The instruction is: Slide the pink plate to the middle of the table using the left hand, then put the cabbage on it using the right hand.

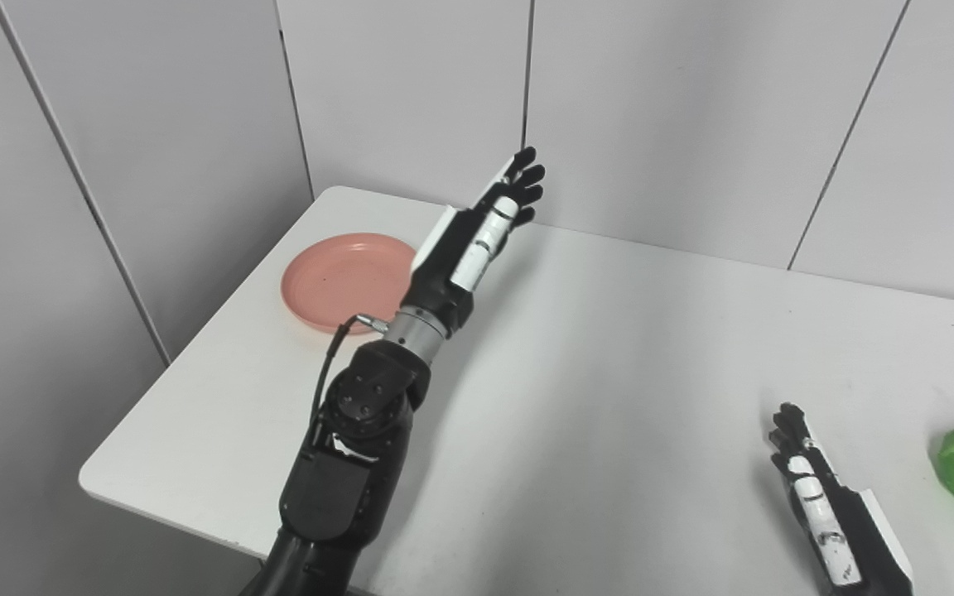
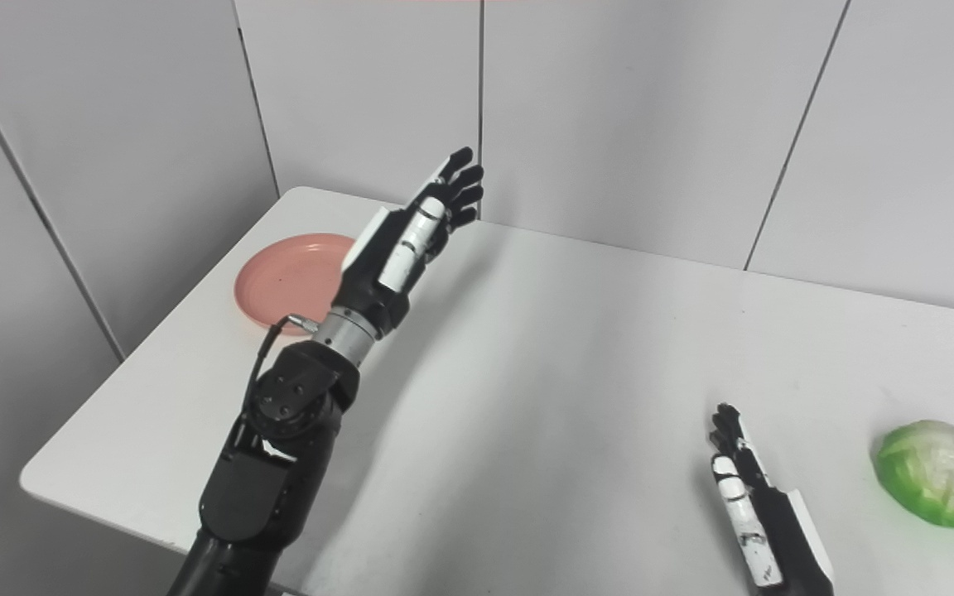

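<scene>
Left of the raised left hand (image 1: 477, 236) (fingers apart): pink plate (image 1: 336, 281).

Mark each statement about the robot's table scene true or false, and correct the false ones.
1. The pink plate lies near the table's far left corner. True.
2. The cabbage sits on the plate. False: it lies on the table at the right edge.
3. The left hand is raised with fingers apart, holding nothing. True.
4. The right hand grips the cabbage. False: it is beside the cabbage, apart from it.
</scene>
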You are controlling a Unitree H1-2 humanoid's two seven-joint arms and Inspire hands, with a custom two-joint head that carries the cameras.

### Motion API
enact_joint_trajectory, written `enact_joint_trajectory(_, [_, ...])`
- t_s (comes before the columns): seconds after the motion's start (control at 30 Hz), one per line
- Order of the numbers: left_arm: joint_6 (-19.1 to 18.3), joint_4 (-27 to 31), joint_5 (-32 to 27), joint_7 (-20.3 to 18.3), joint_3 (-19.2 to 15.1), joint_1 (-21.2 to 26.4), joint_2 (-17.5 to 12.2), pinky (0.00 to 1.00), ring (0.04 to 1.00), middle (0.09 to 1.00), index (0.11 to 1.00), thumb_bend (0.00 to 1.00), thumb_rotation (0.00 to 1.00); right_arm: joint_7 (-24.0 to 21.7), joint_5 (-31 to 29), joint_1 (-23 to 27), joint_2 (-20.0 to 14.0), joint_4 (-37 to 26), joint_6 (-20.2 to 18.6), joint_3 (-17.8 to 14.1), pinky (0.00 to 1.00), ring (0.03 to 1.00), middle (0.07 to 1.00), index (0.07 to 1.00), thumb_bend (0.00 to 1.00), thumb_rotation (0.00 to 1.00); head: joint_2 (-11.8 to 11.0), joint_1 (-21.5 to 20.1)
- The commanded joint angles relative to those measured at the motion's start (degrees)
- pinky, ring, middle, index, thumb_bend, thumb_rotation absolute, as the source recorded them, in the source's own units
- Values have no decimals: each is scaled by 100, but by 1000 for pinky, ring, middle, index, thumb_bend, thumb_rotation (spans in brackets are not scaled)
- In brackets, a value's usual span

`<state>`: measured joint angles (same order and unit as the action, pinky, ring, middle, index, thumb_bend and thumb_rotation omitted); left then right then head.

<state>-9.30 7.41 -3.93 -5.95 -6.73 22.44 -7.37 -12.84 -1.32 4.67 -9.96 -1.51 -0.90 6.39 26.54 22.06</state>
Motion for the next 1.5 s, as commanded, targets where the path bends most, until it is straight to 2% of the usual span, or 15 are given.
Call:
enact_joint_trajectory(0.0, [75, 52, -87, 113, -207, 527, -293, 914, 928, 936, 923, 445, 1000, -13, 22, -15, -23, -84, -157, -3, 1000, 1000, 1000, 1000, 93, 1000, 1, 2])
enact_joint_trajectory(0.13, [28, -267, -198, 233, -545, 855, -576, 926, 921, 934, 924, 446, 1000, -24, -32, -16, -10, -117, -161, -24, 1000, 1000, 1000, 1000, 63, 1000, -26, 31])
enact_joint_trajectory(0.27, [-38, -753, -396, 400, -909, 1150, -831, 895, 900, 905, 889, 417, 1000, -29, -89, -26, -6, -165, -212, -48, 1000, 1000, 1000, 1000, 54, 1000, 6, 38])
enact_joint_trajectory(0.4, [104, -1271, -556, 419, -1137, 1364, -1108, 893, 900, 901, 885, 383, 1000, -14, -86, -38, -10, -197, -238, -46, 1000, 1000, 1000, 1000, 56, 1000, 37, 28])
enact_joint_trajectory(0.53, [187, -1583, -623, 424, -1275, 1415, -1364, 892, 903, 904, 889, 398, 1000, -27, -70, -50, -27, -237, -229, -33, 1000, 1000, 1000, 1000, 52, 1000, 54, 46])
enact_joint_trajectory(0.73, [212, -1828, -707, 457, -1391, 1430, -1621, 894, 900, 900, 886, 396, 1000, -14, -64, -55, -28, -232, -206, -46, 1000, 1000, 1000, 1000, 35, 1000, 56, 95])
enact_joint_trajectory(1.03, [92, -1979, -698, 555, -1469, 1380, -1851, 891, 908, 905, 887, 384, 1000, -55, -144, -61, -40, -271, -320, -67, 1000, 1000, 1000, 1000, 37, 1000, 66, 119])
enact_joint_trajectory(1.23, [-13, -2132, -744, 554, -1546, 1337, -2004, 960, 959, 947, 935, 373, 1000, -59, -163, -55, -65, -288, -325, -64, 1000, 1000, 1000, 1000, 43, 1000, 74, 153])
enact_joint_trajectory(1.47, [59, -2479, -842, 581, -1629, 1304, -2098, 969, 973, 963, 945, 386, 1000, -50, -174, -49, -75, -311, -336, -58, 1000, 1000, 1000, 1000, 23, 1000, 94, 173])
